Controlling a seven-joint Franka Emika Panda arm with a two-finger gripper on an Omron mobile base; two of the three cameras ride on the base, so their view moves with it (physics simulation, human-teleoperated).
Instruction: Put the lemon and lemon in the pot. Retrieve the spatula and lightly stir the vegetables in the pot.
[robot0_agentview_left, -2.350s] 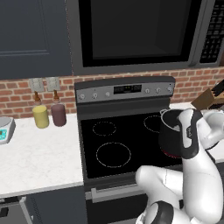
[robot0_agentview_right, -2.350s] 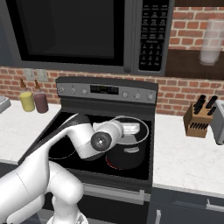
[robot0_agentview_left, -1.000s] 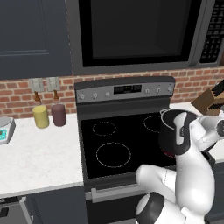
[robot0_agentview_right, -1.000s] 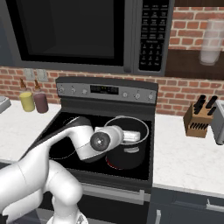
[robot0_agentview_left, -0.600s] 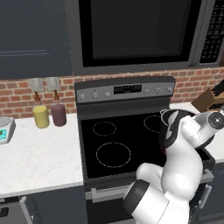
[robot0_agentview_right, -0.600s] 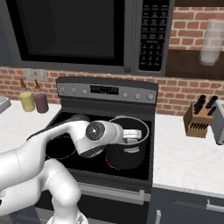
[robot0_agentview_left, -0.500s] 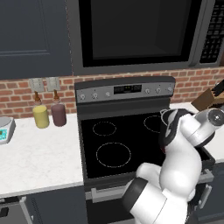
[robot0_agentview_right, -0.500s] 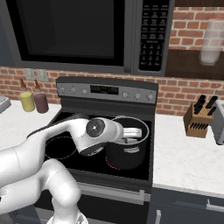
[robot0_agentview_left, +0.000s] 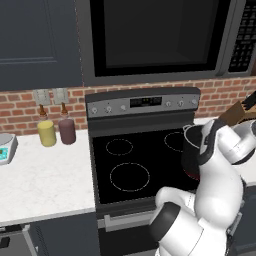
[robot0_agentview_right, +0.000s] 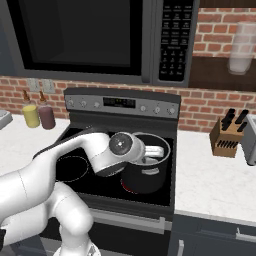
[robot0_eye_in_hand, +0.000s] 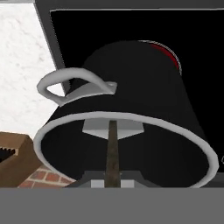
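Hand view: flat grey-bladed spatula with thin dark handle (robot0_eye_in_hand: 112, 135) down inside deep black cylindrical pot (robot0_eye_in_hand: 131, 100) on stove | jaws clamped on its handle | lemons hidden, looks like stirring stage

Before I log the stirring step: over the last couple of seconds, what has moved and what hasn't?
The arm's upper part has swung left in the left base view, its elbow now higher in front of the stove. The gripper stays shut on the spatula, whose blade sits inside the pot. The pot keeps its place on the stove's front right burner; the two jars and knife block are unmoved.
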